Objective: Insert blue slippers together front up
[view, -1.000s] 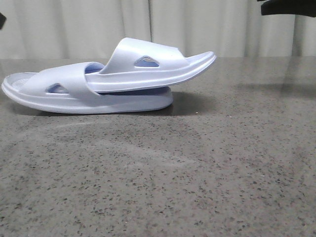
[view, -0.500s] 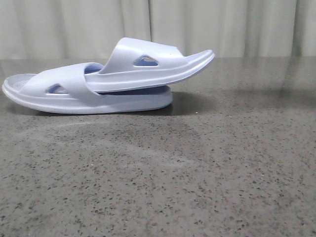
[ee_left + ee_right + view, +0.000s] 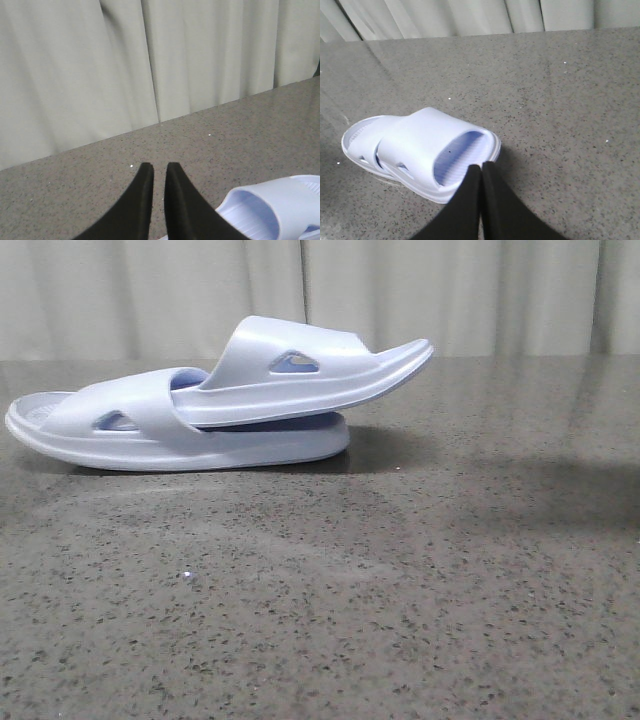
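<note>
Spreading across the whole scene, the speckled grey table carries the blue slippers at its far left, one tucked under the other's strap, the upper one tilted with its free end raised. The left gripper shows a thin gap between its tips and holds nothing. The right gripper has its tips pressed together, empty, above the table near the slippers.

Soft even light, dim sheen on the speckled surface, faint shadow right of the blue slippers, mild blur, wrist views slightly soft
</note>
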Robot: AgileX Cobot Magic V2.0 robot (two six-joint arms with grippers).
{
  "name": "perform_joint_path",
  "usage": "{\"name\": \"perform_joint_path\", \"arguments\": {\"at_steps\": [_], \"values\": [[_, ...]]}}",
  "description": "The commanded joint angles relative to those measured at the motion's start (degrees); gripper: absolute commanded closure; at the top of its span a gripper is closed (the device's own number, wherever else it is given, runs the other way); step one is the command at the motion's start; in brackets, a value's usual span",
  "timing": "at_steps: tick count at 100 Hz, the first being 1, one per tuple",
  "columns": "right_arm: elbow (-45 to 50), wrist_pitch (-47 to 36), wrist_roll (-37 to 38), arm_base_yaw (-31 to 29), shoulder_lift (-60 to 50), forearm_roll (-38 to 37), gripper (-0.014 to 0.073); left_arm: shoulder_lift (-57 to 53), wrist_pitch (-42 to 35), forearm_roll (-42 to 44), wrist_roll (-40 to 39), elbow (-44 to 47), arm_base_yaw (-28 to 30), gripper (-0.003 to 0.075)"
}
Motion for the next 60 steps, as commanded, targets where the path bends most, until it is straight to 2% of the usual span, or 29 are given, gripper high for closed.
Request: {"name": "perform_joint_path", "arguments": {"at_steps": [1, 21, 36, 60], "values": [[1.3, -5.0, -1.5, 1.6, -3.1, 1.6, 0.0672, -4.2, -9.1, -1.3, 0.2, 3.4, -3.8, 0.0705], [9.2, -11.8, -1.7, 4.1, -9.2, 1.6, 0.0672, -10.3, -14.4, -3.4, 0.2, 14.2, -9.7, 0.0705], [16.2, -13.7, -1.7, 4.2, -13.4, 1.6, 0.0672, -14.3, -18.5, -6.2, 0.2, 21.8, -12.8, 0.0705], [21.7, -14.4, -1.7, 4.2, -15.5, 3.6, 0.0672, -17.1, -21.8, -9.5, 0.2, 28.8, -14.1, 0.0705]]}}
